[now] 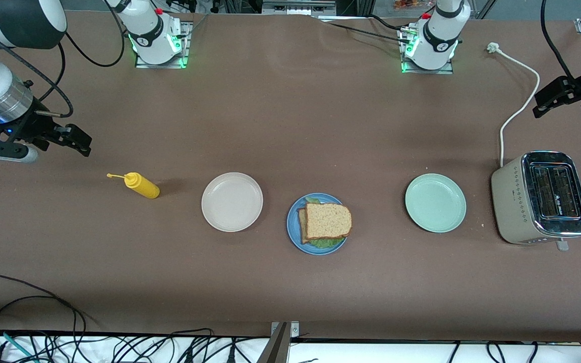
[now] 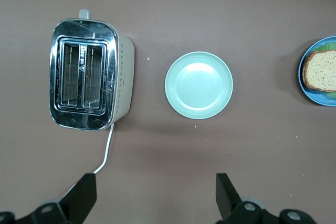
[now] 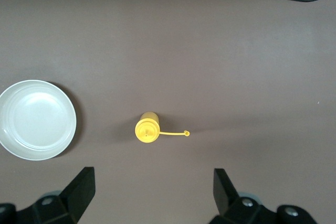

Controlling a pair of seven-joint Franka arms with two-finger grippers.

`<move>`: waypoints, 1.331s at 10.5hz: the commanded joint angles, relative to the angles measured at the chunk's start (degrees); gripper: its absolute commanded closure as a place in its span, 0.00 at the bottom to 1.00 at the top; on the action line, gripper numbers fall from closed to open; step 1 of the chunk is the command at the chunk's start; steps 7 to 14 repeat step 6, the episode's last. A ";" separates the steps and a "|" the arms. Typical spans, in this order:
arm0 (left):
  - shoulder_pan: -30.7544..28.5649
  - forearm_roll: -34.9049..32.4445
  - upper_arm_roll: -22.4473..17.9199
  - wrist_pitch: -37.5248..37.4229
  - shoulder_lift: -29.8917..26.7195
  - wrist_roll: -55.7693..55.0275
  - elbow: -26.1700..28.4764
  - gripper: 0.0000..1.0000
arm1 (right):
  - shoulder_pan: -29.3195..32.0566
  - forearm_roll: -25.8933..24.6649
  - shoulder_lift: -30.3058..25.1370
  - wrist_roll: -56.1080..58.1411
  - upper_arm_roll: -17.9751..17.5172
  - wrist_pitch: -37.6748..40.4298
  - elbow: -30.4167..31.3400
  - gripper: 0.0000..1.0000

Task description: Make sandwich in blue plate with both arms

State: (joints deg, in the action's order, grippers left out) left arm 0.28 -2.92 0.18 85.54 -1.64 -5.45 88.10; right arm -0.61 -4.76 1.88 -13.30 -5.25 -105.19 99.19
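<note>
On the brown table (image 1: 290, 126), the round blue plate (image 1: 293, 229) holds 2 brown bread slices with green lettuce (image 1: 327, 222), evidently assembled, so the left gripper (image 2: 155, 195) over the toaster end and the right gripper (image 3: 152, 192) above the yellow squeeze bottle (image 3: 148, 127) hang spread apart, empty.

1. A yellow bottle (image 1: 141, 185) stands on the brown bench (image 1: 290, 126) toward the right arm's end, its cap hanging off on a thin tether.
2. A white plate (image 1: 232, 201) sits beside the bottle.
3. A mint plate (image 1: 435, 202) sits near the toaster (image 1: 540, 197).
4. The toaster, chrome-topped with two slots, stands at the left arm's end.
5. Its white cord (image 1: 517, 106) lies unplugged on the bench.
</note>
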 commanded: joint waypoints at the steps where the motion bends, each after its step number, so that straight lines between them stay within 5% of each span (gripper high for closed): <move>1: 0.34 0.28 0.52 -0.64 1.82 -0.53 -2.05 0.00 | 0.70 0.81 0.40 0.37 -0.64 0.07 -0.84 0.00; 14: 0.43 0.28 0.70 -0.64 1.82 -0.61 -2.05 0.00 | 0.70 0.81 0.75 1.07 -0.55 0.43 -1.54 0.00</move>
